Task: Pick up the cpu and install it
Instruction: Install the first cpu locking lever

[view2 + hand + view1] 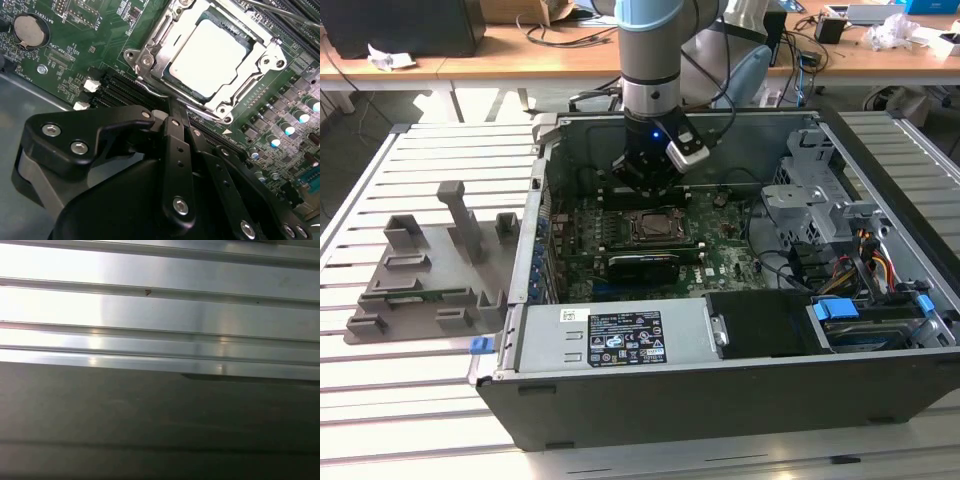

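Silver square cpu (207,60) is seated in the metal socket frame (150,55) on the green motherboard (75,55) inside the black computer case (720,400). Black gripper (171,106) is held just beside it; it is shut and holds nothing.

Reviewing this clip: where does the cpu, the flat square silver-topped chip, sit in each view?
Exterior view: the cpu sits mid-picture inside the open computer case, on the green motherboard.
Second wrist view: cpu seated in the square metal socket frame.
First wrist view: pale metal slats over a dark panel.
Shared landmark: the green motherboard.
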### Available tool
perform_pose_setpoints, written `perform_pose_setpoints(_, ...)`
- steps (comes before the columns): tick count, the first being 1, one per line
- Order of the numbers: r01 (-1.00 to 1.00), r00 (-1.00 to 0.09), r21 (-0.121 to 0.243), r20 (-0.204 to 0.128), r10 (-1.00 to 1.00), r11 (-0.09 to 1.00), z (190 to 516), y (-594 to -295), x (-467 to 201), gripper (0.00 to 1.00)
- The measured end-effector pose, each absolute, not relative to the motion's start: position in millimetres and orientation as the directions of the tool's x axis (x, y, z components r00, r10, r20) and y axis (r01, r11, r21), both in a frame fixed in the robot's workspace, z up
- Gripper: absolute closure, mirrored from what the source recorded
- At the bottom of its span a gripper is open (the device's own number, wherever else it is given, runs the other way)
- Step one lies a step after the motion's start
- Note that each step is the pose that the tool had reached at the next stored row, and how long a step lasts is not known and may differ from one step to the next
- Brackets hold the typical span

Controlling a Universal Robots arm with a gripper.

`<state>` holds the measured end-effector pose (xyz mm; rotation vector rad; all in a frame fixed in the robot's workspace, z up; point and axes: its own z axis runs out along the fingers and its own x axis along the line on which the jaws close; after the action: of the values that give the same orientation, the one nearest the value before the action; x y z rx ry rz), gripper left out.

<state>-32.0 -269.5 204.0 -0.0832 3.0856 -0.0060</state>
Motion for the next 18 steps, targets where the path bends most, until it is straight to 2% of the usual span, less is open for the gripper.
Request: perform_pose_setpoints(18, -0.057, -0.997, -0.005, -0.054, -0.057, 0.998, 204, -270, -19, 0.89)
